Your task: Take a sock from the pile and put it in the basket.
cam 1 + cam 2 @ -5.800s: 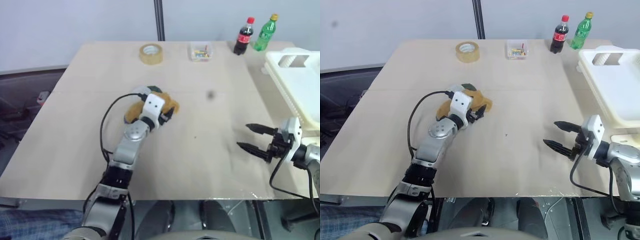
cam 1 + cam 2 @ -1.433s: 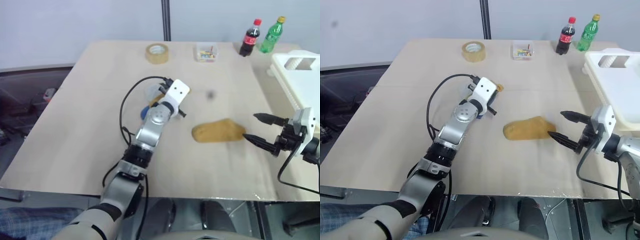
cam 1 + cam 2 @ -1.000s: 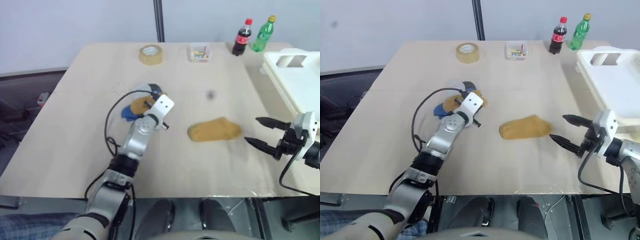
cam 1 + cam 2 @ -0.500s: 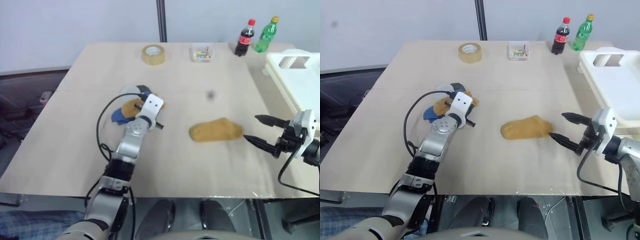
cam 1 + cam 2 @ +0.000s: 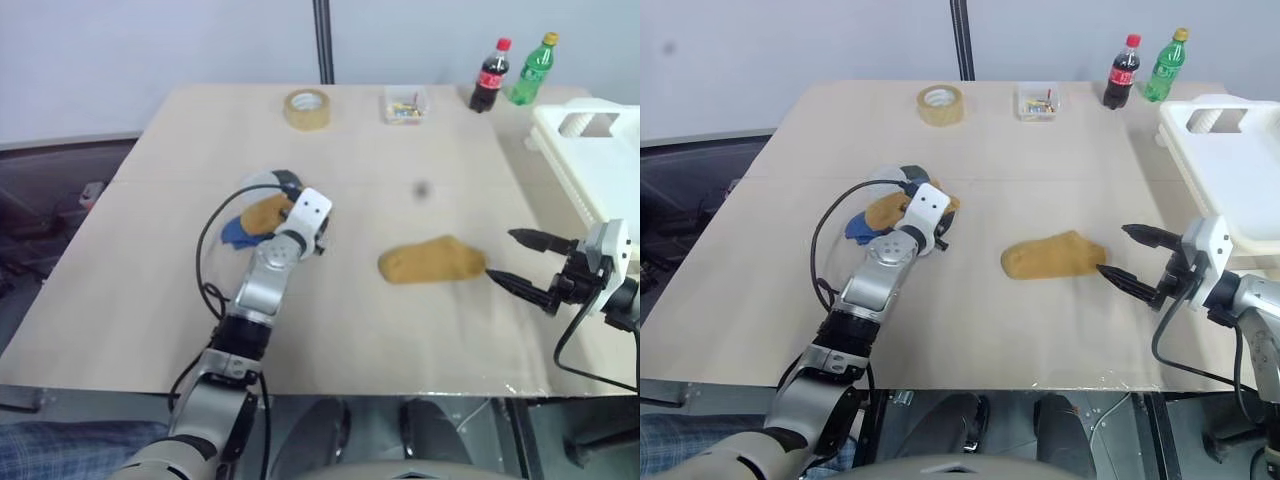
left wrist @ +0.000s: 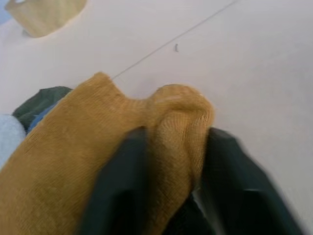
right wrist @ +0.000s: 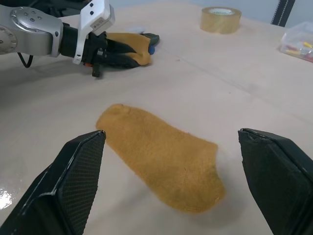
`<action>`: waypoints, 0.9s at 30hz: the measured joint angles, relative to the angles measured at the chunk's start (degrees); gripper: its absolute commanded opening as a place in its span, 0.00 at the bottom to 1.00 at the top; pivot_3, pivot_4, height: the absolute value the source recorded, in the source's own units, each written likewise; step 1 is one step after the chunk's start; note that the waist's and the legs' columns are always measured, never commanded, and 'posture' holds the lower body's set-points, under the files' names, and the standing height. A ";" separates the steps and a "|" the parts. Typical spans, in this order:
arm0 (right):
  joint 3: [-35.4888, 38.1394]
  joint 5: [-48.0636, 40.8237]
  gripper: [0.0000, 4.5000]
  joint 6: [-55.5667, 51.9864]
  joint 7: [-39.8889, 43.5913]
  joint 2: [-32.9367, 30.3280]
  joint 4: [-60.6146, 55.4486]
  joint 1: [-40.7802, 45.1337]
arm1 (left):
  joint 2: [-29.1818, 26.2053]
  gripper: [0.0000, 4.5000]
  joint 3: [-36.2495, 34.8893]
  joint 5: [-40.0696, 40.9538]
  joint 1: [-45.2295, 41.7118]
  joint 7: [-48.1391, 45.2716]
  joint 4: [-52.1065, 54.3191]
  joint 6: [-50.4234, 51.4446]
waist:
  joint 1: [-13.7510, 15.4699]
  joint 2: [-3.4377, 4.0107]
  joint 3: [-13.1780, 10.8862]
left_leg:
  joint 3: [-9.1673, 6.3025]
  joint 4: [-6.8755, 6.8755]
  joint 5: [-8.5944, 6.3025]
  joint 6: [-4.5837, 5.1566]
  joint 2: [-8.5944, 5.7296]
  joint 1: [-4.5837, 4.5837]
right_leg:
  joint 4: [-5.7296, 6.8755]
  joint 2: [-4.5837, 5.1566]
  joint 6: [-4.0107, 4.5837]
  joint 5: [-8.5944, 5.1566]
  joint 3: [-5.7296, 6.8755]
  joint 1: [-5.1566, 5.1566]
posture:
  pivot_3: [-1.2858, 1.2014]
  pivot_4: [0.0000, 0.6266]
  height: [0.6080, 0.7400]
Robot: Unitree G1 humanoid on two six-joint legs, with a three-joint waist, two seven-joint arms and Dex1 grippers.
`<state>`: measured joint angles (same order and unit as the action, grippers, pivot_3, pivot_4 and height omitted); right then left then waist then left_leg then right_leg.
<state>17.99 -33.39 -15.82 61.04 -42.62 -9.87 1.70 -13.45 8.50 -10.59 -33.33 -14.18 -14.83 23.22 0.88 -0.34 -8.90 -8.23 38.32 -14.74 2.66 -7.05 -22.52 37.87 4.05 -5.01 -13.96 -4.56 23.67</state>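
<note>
Tabletop, left gripper pinching pile

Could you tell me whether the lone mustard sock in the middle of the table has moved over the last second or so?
No. The lone mustard sock lies flat, at the same spot relative to the table edges and the roll of tape.

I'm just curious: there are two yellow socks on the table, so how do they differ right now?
The pile sock is bunched and pinched in the left gripper, lying on the pile. The lone sock lies flat on the table, untouched, before the open right gripper. Both are mustard-yellow.
</note>
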 measured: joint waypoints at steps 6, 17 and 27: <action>0.00 0.16 1.00 0.02 -0.30 0.61 -0.11 -0.47 | 0.87 0.02 -1.19 0.70 -1.10 1.48 -1.00 -1.11 | 0.00 -0.01 -0.01 | -0.01 0.00 0.01 -0.01 0.00 -0.02 | -0.01 0.00 0.00 0.00 0.01 0.02 | 0.52 0.24 0.99; -0.03 0.36 1.00 0.23 -0.36 0.94 -0.11 -0.45 | 1.29 0.43 -1.41 1.72 -1.70 1.54 -1.81 -1.68 | -0.02 -0.02 -0.01 | -0.01 0.00 0.01 -0.01 0.00 -0.04 | -0.01 0.00 0.00 0.00 0.01 0.03 | 0.52 0.24 0.99; -0.16 0.67 1.00 0.34 -0.34 0.99 -0.10 -0.32 | 1.94 0.60 -1.39 1.67 -2.92 2.33 -1.82 -2.31 | -0.01 -0.02 -0.01 | -0.01 0.00 0.01 -0.02 0.00 -0.05 | -0.01 0.00 0.00 0.00 0.02 0.04 | 0.52 0.24 0.99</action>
<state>17.83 -32.72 -15.48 60.70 -41.63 -9.96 1.38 -11.51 7.11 -8.92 -36.25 -11.85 -16.65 20.90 0.87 -0.36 -8.91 -8.24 38.32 -14.73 2.64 -7.06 -22.57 37.86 4.05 -5.01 -13.96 -4.55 23.71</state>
